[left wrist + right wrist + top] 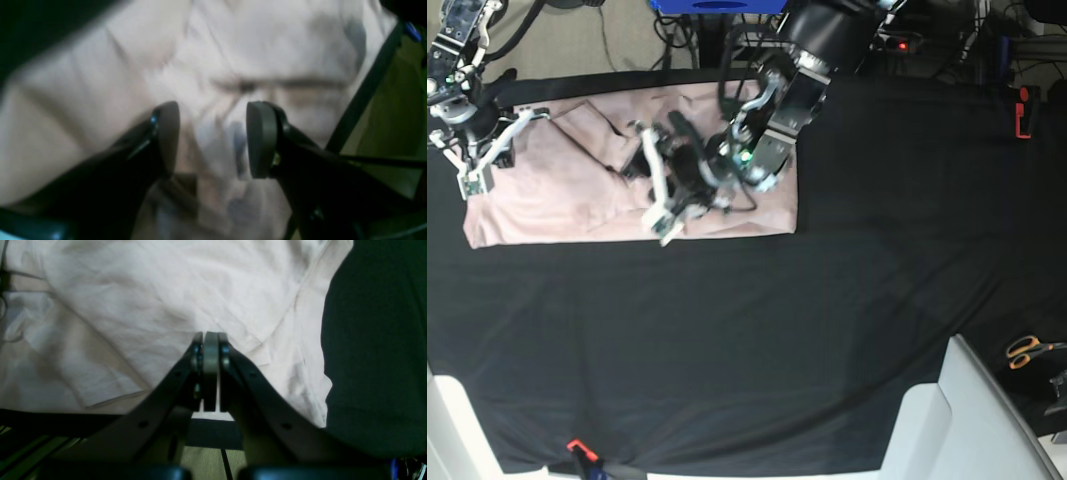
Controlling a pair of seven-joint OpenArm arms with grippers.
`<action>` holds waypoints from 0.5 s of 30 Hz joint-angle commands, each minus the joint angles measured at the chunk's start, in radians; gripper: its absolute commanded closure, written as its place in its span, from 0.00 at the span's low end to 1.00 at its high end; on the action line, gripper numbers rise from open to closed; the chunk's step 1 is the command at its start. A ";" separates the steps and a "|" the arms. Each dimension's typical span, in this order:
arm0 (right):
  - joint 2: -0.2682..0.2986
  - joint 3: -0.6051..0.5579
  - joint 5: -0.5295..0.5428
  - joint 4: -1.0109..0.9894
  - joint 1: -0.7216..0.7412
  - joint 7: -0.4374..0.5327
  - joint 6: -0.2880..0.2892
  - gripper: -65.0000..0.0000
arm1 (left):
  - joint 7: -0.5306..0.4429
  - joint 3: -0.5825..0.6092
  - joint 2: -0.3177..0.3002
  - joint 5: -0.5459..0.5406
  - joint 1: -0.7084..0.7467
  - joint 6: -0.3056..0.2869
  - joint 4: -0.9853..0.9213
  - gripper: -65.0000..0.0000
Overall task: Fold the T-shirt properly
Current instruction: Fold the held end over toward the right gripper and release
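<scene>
Orange-handled scissors (pixel 1029 350) lie just off the black table cloth (pixel 827 300).

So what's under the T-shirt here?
The T-shirt lies on the black table cloth, which shows all round it. Whatever is directly beneath the fabric is covered, also where the left gripper hangs over it.

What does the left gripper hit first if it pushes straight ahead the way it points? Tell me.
The left gripper, its jaws apart, points at the T-shirt, so it would probably meet the pink fabric first, with nothing else seen between them. The wrist picture is blurred, so the gap is unclear.
</scene>
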 commanded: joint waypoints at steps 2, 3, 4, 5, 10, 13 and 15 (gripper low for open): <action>0.010 0.001 0.012 0.016 0.002 0.020 0.001 1.00 | -0.024 0.023 0.016 -0.016 -0.038 -0.013 0.019 0.51; 0.008 0.001 0.012 0.016 0.002 0.020 0.001 1.00 | -0.024 0.041 0.016 -0.016 -0.056 -0.013 0.019 0.51; 0.006 0.001 0.012 0.016 0.002 0.020 0.001 1.00 | -0.024 0.052 0.016 -0.016 -0.071 -0.013 0.019 0.51; 0.005 0.001 0.012 0.016 0.002 0.020 0.001 1.00 | -0.022 0.055 0.016 -0.016 -0.081 -0.013 0.019 0.51; 0.005 -0.048 0.012 0.028 -0.004 0.020 0.001 1.00 | -0.019 0.046 -0.009 -0.014 -0.085 -0.013 0.090 0.53; 0.010 -0.127 0.010 0.074 -0.027 0.020 0.001 1.00 | 0.005 -0.040 -0.072 -0.007 -0.018 -0.006 0.210 0.77; 0.008 -0.182 0.010 0.105 -0.033 0.019 0.001 1.00 | 0.053 -0.129 -0.113 -0.005 0.033 0.004 0.276 1.00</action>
